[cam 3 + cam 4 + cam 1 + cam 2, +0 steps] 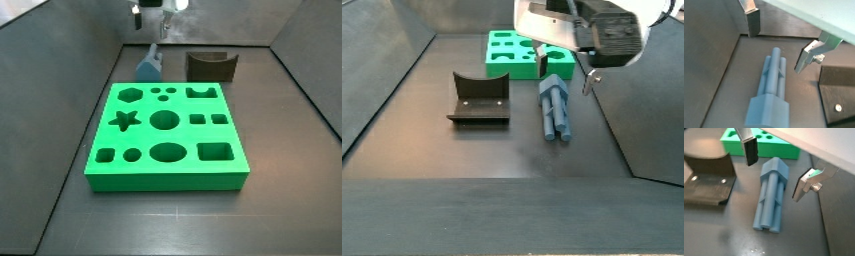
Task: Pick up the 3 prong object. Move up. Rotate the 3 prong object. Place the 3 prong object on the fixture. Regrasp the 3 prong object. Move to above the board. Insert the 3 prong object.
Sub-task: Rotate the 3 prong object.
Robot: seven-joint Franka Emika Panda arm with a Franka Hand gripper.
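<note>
The 3 prong object (771,195) is a slim blue-grey piece of parallel bars with a blocky head, lying flat on the dark floor (502,150) beside the fixture. In both side views it shows as a blue bar (146,66) (555,108). My gripper (777,170) (779,42) hangs open just above it, one finger (750,152) on each side, touching nothing. The bright green board (167,125) with shaped cut-outs lies close by. The fixture (478,97) is a small dark block with a curved notch.
Grey walls (80,60) enclose the floor on the sides and at the back. The fixture's base plate (707,185) lies close beside the object. The arm's white body (589,25) hangs over the board's end.
</note>
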